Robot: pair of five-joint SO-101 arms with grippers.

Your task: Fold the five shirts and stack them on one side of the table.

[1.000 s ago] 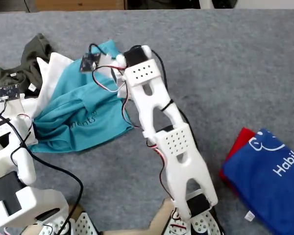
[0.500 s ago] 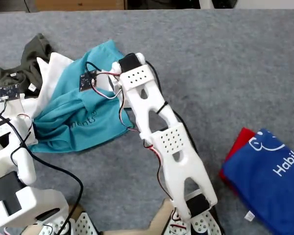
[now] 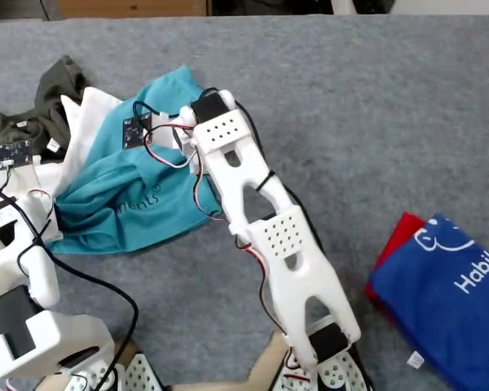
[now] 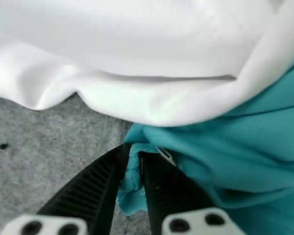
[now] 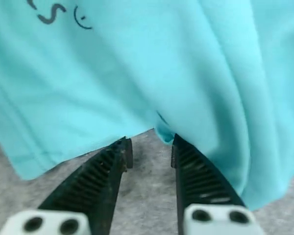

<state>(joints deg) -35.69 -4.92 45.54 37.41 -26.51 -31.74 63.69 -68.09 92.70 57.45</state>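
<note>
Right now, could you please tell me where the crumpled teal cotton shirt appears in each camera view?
High view: the crumpled teal cotton shirt lies left of centre, beside a white shirt.
Left wrist view: it lies against the white fold, a corner pinched in the left gripper.
Right wrist view: its hem sits just beyond the open right gripper.
Shared landmark: the grey felt tabletop.

Right arm (image 3: 277, 236) is stretched out from the near edge toward the far left, with the wrist tipped down. The right gripper (image 5: 149, 147) has its jaws apart. Left arm (image 3: 24, 301) sits folded up at the near left, and the left gripper (image 4: 132, 161) has its jaws pinched on a bit of teal shirt (image 4: 235, 161).
</note>
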